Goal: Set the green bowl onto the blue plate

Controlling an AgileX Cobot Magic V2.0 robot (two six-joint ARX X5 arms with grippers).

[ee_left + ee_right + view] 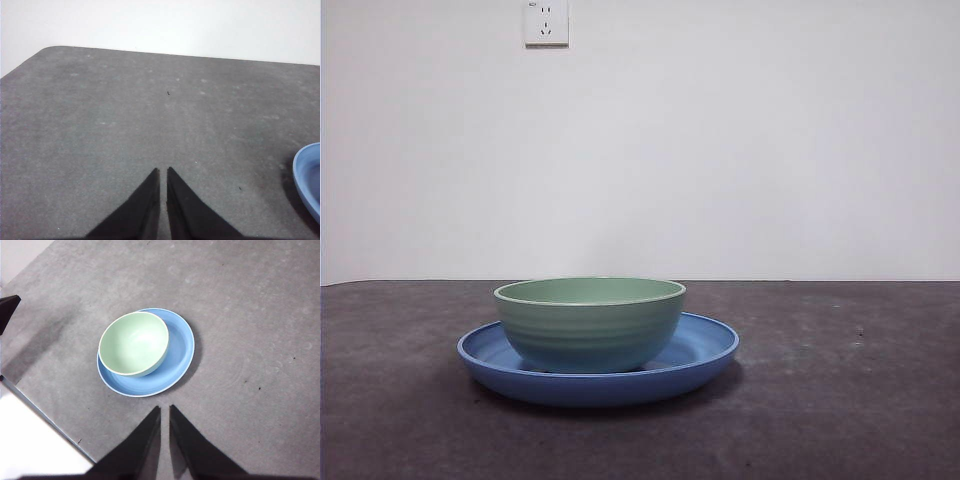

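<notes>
The pale green bowl (590, 322) stands upright on the blue plate (705, 345), a little off the plate's centre. From the right wrist view the green bowl (134, 343) rests inside the blue plate (180, 347), and my right gripper (164, 409) hangs above and apart from them, shut and holding nothing. My left gripper (163, 171) is shut over bare table, with only an edge of the blue plate (307, 177) showing off to its side. Neither gripper appears in the front view.
The dark grey table (840, 400) stretches around the plate. A white wall with a socket (546, 22) stands behind it. The table's edge (45, 415) shows in the right wrist view, with the other arm's black tip (7, 310) near it.
</notes>
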